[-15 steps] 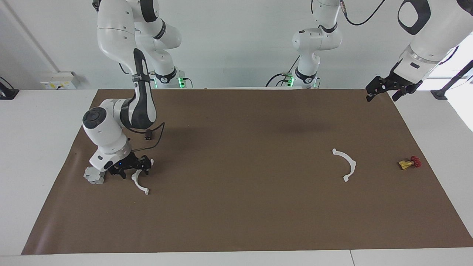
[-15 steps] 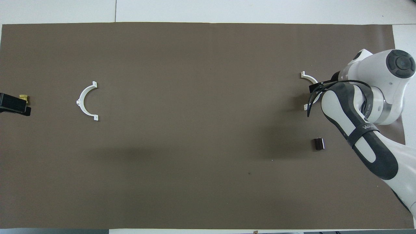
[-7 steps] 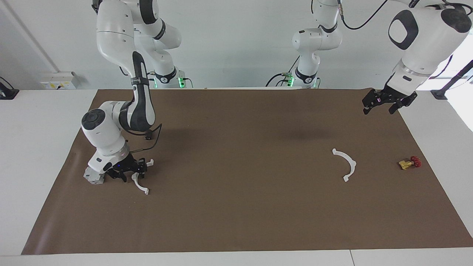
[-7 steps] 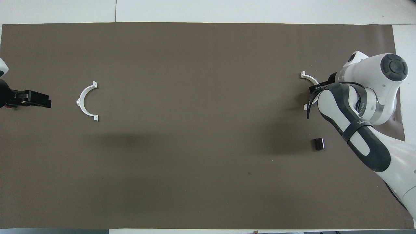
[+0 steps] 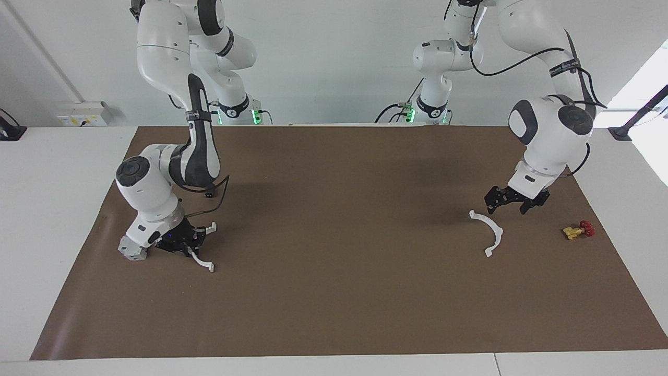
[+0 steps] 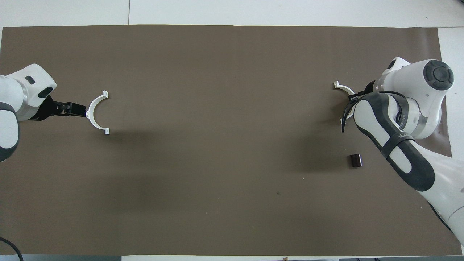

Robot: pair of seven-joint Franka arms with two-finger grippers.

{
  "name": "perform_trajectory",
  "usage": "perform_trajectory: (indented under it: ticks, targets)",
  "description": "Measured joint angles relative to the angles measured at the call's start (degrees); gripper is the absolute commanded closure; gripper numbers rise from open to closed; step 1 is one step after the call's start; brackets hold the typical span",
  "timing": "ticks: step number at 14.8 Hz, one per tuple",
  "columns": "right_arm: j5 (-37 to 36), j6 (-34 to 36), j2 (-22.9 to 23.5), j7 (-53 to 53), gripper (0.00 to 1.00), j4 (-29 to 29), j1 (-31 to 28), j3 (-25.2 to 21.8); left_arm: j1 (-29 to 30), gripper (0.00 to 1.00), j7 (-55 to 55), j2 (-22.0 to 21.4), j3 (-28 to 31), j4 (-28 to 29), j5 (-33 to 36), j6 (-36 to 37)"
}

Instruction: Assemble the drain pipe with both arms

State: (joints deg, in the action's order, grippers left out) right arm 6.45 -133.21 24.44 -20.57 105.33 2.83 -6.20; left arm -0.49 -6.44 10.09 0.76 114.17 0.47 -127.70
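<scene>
Two white half-ring arcs of the drain pipe lie apart on the brown mat [image 5: 334, 292]. One arc [image 5: 203, 263] is at the right arm's end; it also shows in the overhead view [image 6: 342, 87], partly covered by the arm. My right gripper [image 5: 187, 249] is down at the mat over this arc's middle. The other arc [image 5: 499, 230] lies at the left arm's end, seen from overhead too [image 6: 92, 121]. My left gripper [image 5: 507, 209] is open and empty, low over the mat just beside this arc [image 6: 72, 108].
A small yellow-and-red valve [image 5: 578, 230] lies on the mat toward the left arm's end. A grey blocky device [image 5: 133, 250] sits right beside the right gripper. A small dark block [image 6: 355, 160] shows by the right arm.
My left arm has swung in from the table's corner and come down beside its arc. My right gripper has dropped lower onto its arc, which has shifted slightly.
</scene>
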Motion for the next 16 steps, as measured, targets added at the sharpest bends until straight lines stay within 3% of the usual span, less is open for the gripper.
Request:
perform_trajectory:
  ticks: [3,5,7,8,9,11,16]
  targets:
    - [0.1,11.96,0.59,5.61,0.94,-10.11,3.06,1.04,0.09,0.05,0.0,2.48,0.09,1.67,0.0,-5.34]
    - [0.1,16.07,1.74,16.91,0.94,-16.11,10.0,1.54,0.2,0.11,0.0,3.83,0.19,3.06,0.0,-8.15]
    - [0.03,16.06,3.22,28.24,0.94,-18.32,18.45,1.68,0.35,0.19,0.0,4.74,0.29,3.36,0.0,-8.73]
    - [-0.05,15.61,4.03,32.73,0.94,-18.62,21.7,1.67,0.4,0.27,0.0,4.93,0.3,3.39,0.0,-8.75]
    - [-0.08,14.1,4.96,35.85,0.93,-18.72,24.28,1.64,0.49,0.42,0.02,4.99,0.3,3.45,0.0,-8.75]
    - [-0.07,10.27,6.28,37.24,0.93,-18.82,26.96,1.59,0.84,0.58,0.03,4.99,0.31,3.69,0.0,-8.75]
    - [-0.07,6.8,9.28,38.32,0.92,-18.86,28.97,1.53,1.24,0.61,0.04,4.99,0.35,5.25,0.0,-11.46]
